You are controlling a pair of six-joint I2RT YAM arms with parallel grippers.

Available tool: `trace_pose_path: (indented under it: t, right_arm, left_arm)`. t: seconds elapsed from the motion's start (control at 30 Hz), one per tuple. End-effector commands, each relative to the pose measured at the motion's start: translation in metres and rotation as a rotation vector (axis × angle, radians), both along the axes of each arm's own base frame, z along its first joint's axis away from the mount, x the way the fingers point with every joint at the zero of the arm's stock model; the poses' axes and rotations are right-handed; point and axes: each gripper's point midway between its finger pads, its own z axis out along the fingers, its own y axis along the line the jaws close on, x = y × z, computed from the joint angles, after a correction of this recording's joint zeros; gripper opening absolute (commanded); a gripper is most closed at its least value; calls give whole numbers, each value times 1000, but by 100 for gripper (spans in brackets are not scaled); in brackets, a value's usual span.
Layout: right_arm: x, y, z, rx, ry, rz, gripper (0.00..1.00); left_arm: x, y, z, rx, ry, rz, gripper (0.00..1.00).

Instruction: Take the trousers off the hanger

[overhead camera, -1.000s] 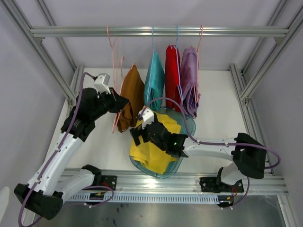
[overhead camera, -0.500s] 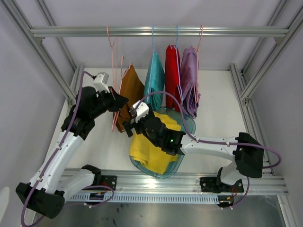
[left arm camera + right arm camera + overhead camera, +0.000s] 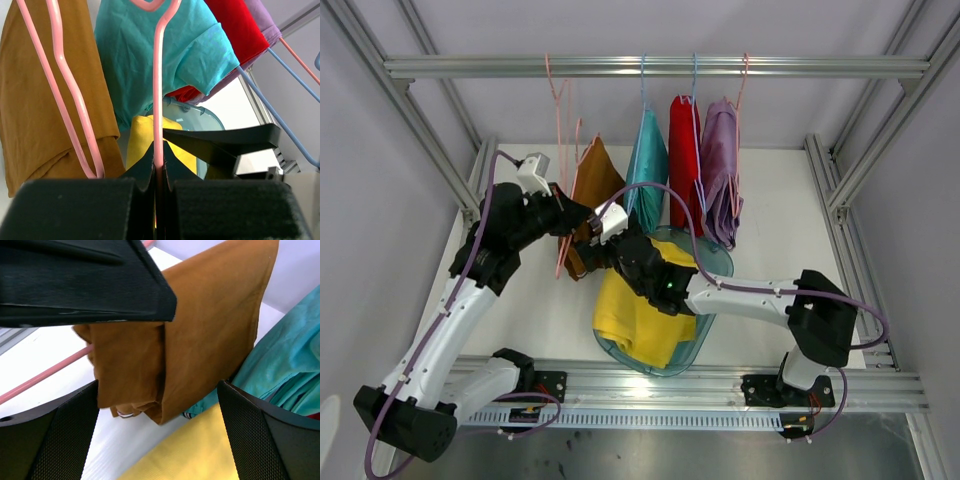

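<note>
Brown trousers [image 3: 598, 190] hang folded over a pink hanger [image 3: 567, 180] that leans off the rail. My left gripper [image 3: 576, 216] is shut on the hanger's wire [image 3: 158, 100], which runs up between its fingers. My right gripper [image 3: 588, 247] is open, and the lower folded end of the brown trousers [image 3: 200, 330] lies between its wide-spread fingers [image 3: 260, 435] without touching them. Teal [image 3: 647, 170], red [image 3: 684, 165] and lilac trousers [image 3: 720, 180] hang on the rail. Yellow trousers [image 3: 640, 310] lie in a basin.
A clear teal basin [image 3: 718, 262] sits on the white table under the right arm. An aluminium rail [image 3: 820, 67] spans the back with blue and pink hangers. Frame posts stand at both sides. The two grippers are close together by the brown trousers.
My right arm has moved up and left from above the basin to the bottom of the brown trousers, staying open. The left gripper has kept its hold on the pink hanger.
</note>
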Motion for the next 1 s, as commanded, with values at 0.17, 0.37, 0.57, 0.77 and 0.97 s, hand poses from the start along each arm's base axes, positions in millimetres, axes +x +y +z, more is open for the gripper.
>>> trace_pose_path:
  t: [0.17,0.37,0.57,0.77,0.97]
  right_arm:
    - [20,13,18,98,-47,16,99]
    - [10,19,17,100,-44,67,100]
    - [6,27,12,95,-40,105,100]
    - [12,30,7,93,-42,95,99]
    - [20,38,-1,97,-34,99,99]
  left_arm:
    - [3,-6,18,-44,-67,-35,1]
    - [4,-6,17,-58,-54,-41,0]
    - [5,-6,16,-56,-50,-43,0]
    - [4,-6,17,-56,-55,-43,0]
    - [4,-6,17,-58,-52,-45,1]
